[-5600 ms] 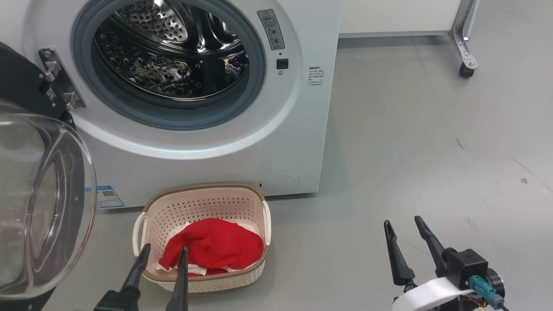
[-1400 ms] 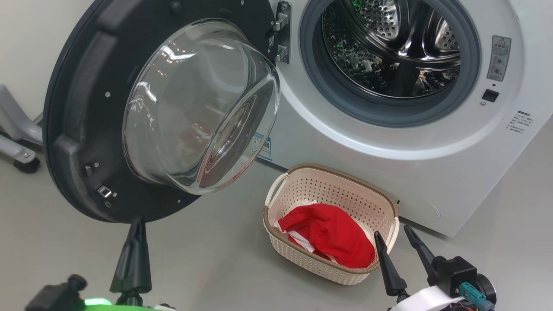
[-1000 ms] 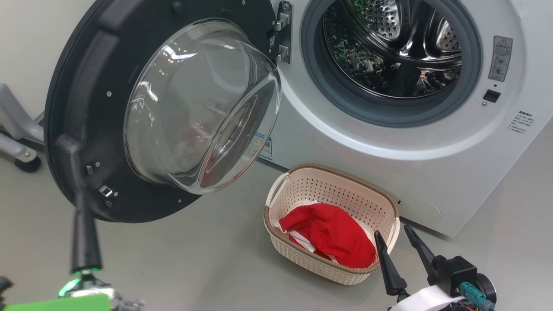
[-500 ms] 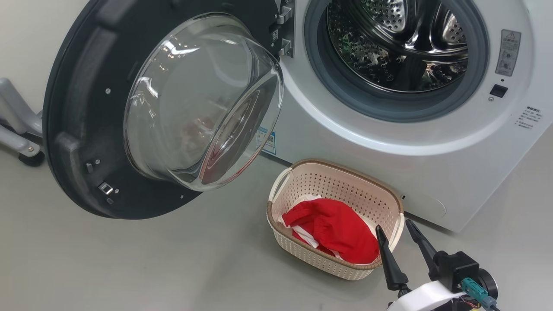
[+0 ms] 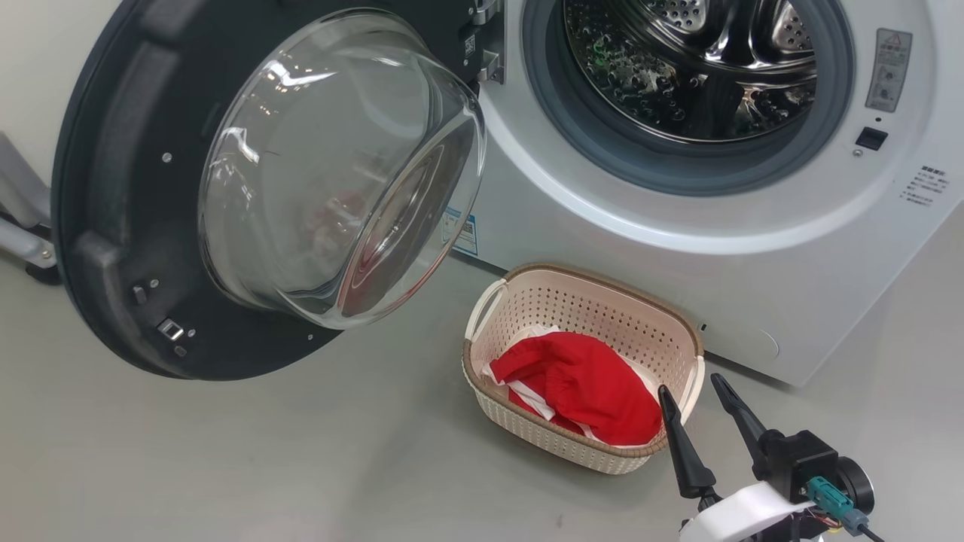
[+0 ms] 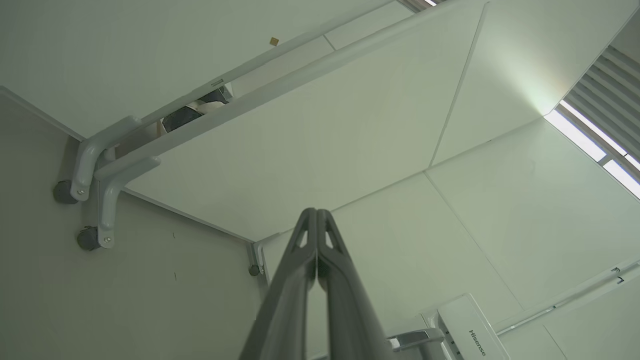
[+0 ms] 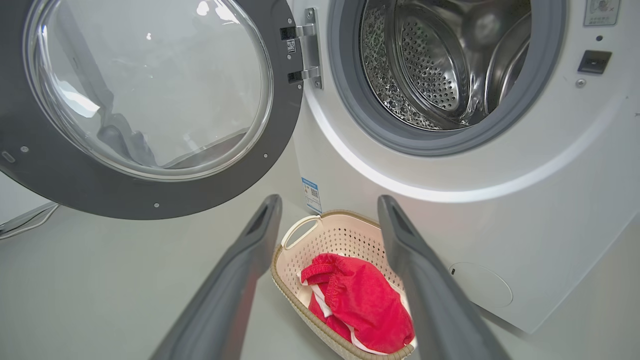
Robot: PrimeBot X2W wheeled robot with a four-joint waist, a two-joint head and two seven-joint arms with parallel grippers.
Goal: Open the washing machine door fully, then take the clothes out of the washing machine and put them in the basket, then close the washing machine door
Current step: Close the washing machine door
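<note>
With the clothes (image 5: 587,384) lying in the basket (image 5: 527,433) just ahead of the spread, empty right end effector (image 5: 689,384), the pinched-shut, empty left end effector (image 6: 316,215) is now withdrawn from the wide-open washing machine door (image 5: 98,188), so closing is judged undone.

From the head we look down from close by at the washing machine (image 5: 678,248), its open door (image 5: 98,226) and the basket (image 5: 587,316). Our right wrist faces the same three from lower, while our left wrist points away at pale wall panels (image 6: 350,125).
</note>
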